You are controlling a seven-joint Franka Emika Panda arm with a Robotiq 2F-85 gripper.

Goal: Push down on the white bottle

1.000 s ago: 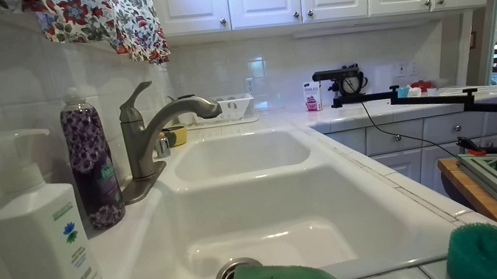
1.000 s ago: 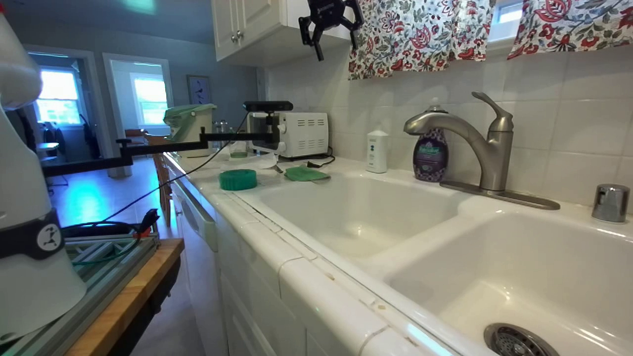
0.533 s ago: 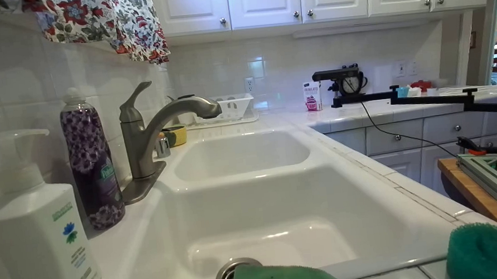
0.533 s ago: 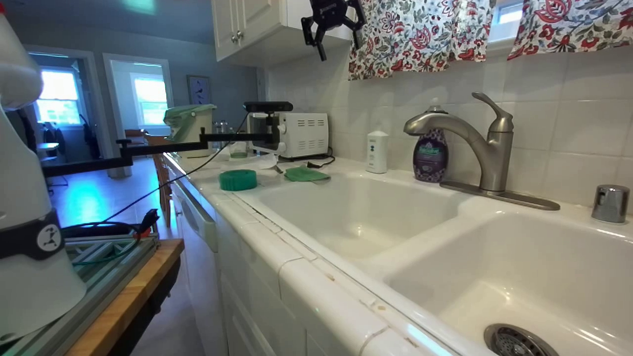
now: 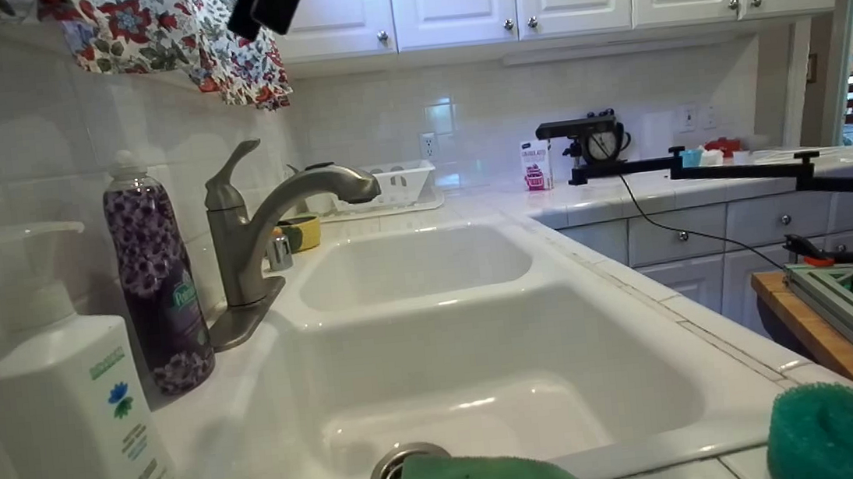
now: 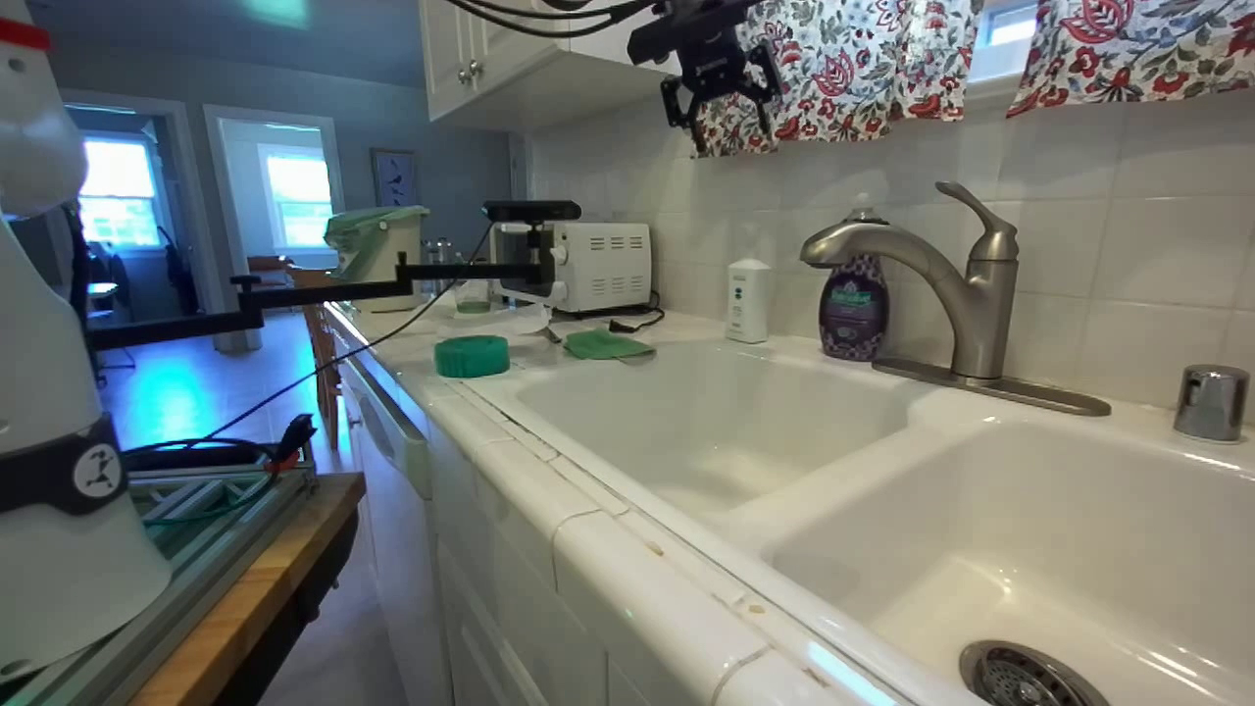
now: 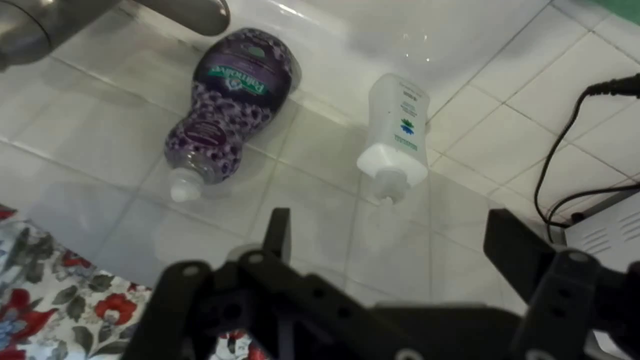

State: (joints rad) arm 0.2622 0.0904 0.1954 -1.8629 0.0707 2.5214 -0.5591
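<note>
Sink (image 6: 851, 480), pincer (image 6: 731, 136) above white bottle (image 6: 748, 302)

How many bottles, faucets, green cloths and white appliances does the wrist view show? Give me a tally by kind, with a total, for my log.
Bottles: 2, the white bottle and the purple bottle
Faucet: 1, cut off by the picture's edge
Green cloth: 1, only a corner showing
White appliance: 1, partly in view
Total: 5

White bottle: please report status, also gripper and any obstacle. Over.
Gripper open, empty, up high. White bottle upright by the sink, untouched. Purple bottle apart from it, seemingly not in the way.
</note>
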